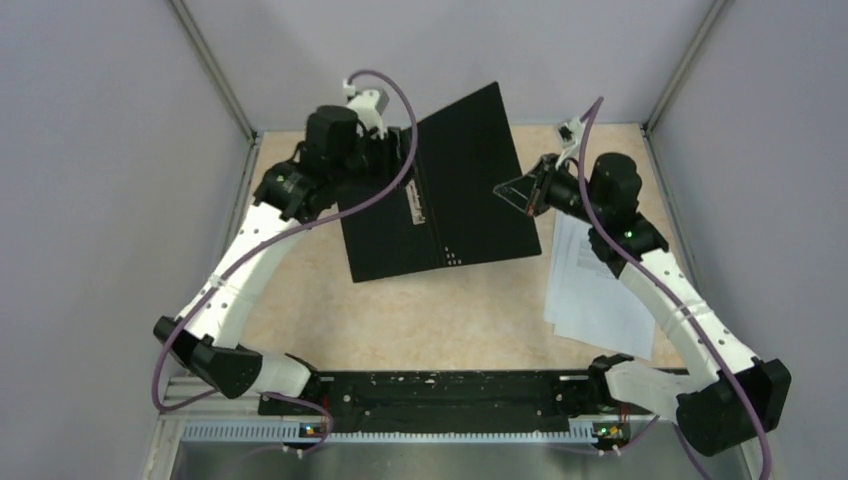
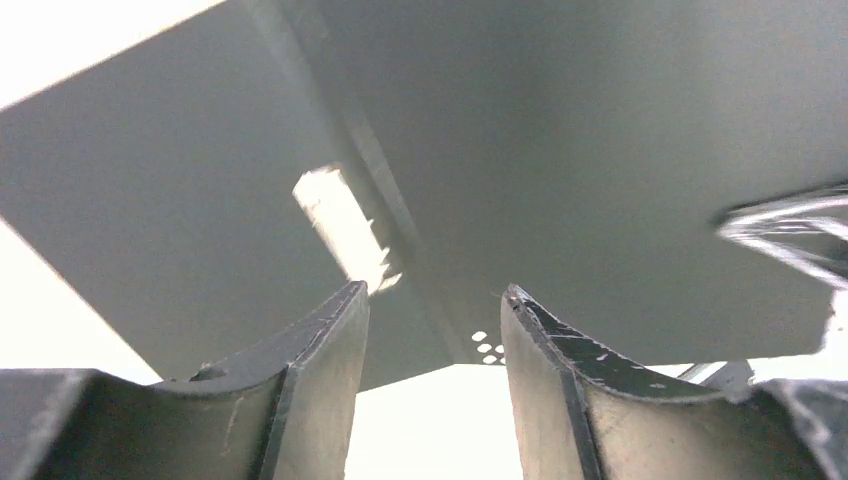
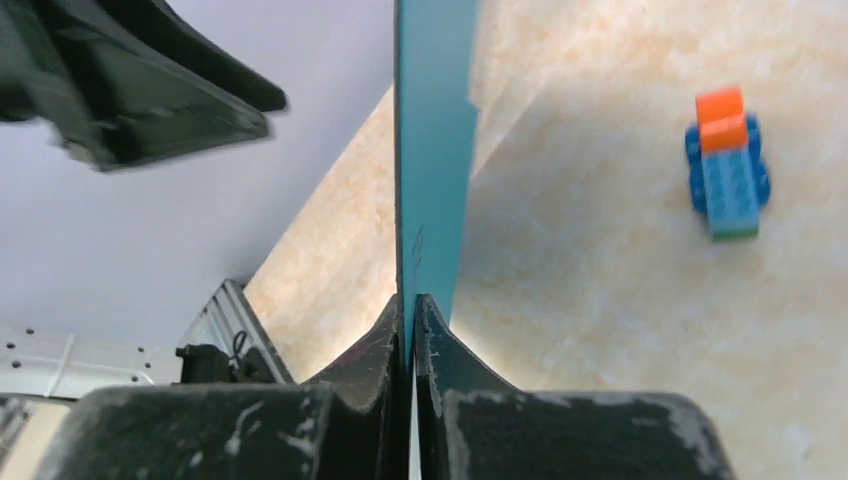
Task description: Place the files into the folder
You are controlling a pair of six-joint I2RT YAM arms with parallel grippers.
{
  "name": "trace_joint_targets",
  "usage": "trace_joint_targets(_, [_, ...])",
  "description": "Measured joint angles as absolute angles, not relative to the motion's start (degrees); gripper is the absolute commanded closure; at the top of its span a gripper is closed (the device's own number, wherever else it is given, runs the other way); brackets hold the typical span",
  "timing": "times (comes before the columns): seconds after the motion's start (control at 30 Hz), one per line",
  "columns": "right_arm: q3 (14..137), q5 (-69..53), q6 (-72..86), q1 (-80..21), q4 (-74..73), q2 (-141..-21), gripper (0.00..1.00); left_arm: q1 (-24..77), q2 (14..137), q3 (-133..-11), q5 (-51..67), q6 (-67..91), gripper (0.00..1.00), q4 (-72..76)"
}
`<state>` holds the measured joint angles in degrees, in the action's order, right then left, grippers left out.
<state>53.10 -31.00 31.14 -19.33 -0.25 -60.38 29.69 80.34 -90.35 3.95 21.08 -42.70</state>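
The folder (image 1: 440, 190) lies open with its black inside up, its right cover tilted off the table. My right gripper (image 1: 520, 190) pinches that cover's right edge; in the right wrist view the jaws (image 3: 410, 300) are shut on the thin teal cover (image 3: 432, 130). My left gripper (image 1: 390, 150) hovers over the folder's left half, near the spine. Its fingers (image 2: 435, 290) stand apart with nothing between them, above the black inside (image 2: 560, 150) and the metal clip strip (image 2: 340, 215). The files (image 1: 590, 290), white sheets, lie on the table at the right, partly under my right arm.
A small blue-and-orange toy truck (image 3: 728, 165) sits on the table beneath the raised cover. Grey walls close in the left, back and right sides. The arms' base rail (image 1: 440, 395) runs along the near edge.
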Motion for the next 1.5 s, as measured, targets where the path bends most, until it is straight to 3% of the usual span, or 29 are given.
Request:
trace_joint_targets(0.27, [82.1, -40.0, 16.0, -21.1, -16.9, -70.1, 1.0, 29.8, 76.8, -115.0, 17.6, 8.5, 0.3, -37.6])
trace_joint_targets(0.57, [107.4, -42.4, 0.2, -25.7, -37.8, -79.1, 1.0, 30.5, 75.6, -123.1, 29.6, -0.5, 0.24, -31.6])
trace_joint_targets(0.9, [121.0, -43.0, -11.7, -26.7, -56.0, -83.8, 1.0, 30.4, 79.9, -130.3, 32.2, -6.0, 0.23, -32.0])
trace_joint_targets(1.13, [121.2, -41.9, -17.5, -28.4, -62.2, -84.0, 1.0, 28.1, 80.2, -130.5, 33.7, -8.2, 0.23, -34.8])
trace_joint_targets(1.5, [122.2, -37.4, -22.6, -35.2, -66.1, -84.5, 1.0, 17.2, 85.4, -130.5, 50.5, -4.3, 0.27, -34.9])
